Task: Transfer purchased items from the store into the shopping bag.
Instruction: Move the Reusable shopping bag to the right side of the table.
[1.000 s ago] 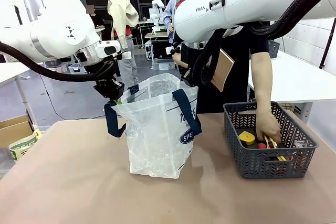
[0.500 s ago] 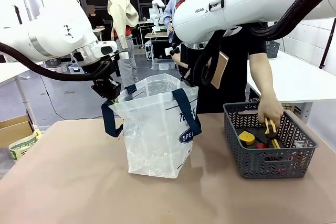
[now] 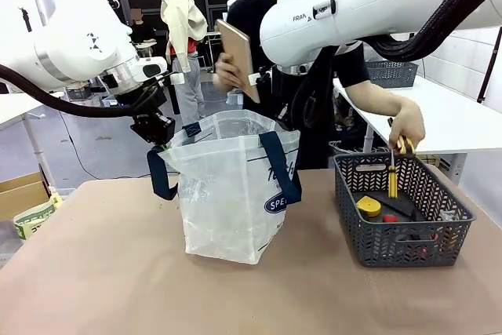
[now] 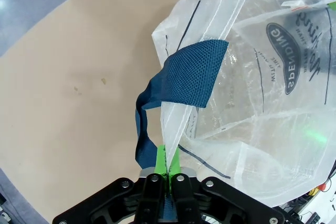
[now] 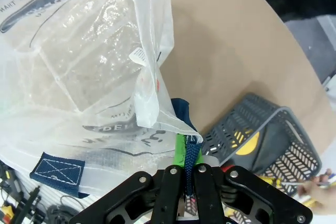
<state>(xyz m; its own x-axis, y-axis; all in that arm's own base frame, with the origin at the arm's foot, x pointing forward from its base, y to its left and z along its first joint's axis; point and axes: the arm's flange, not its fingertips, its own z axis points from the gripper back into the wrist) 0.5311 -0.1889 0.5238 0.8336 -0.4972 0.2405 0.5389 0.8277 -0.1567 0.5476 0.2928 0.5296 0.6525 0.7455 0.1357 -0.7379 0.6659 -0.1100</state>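
The shopping bag [image 3: 235, 194] stands upright mid-table, clear plastic with navy straps, its mouth held open. My left gripper [image 3: 161, 132] is shut on its left rim; in the left wrist view the green pads [image 4: 168, 163] pinch the plastic edge beside a navy strap [image 4: 184, 74]. My right gripper [image 5: 186, 156] is shut on the opposite rim at a strap. The store [image 3: 404, 249], a dark grey lattice basket, sits at the right with a round yellow-topped piece [image 3: 369, 207] inside. A person's hand [image 3: 406, 132] holds a slim yellow item [image 3: 392, 174] above it.
The person stands behind the bag and holds a flat brown panel [image 3: 237, 49] up in the other hand. A white table [image 3: 447, 115] with another grey basket [image 3: 392, 72] is at the back right. A cardboard box [image 3: 20, 190] sits off the table's left edge.
The person's hand came up out of the basket with the slim yellow item, and the other hand raised the brown panel. My left gripper drew the bag's rim slightly left.
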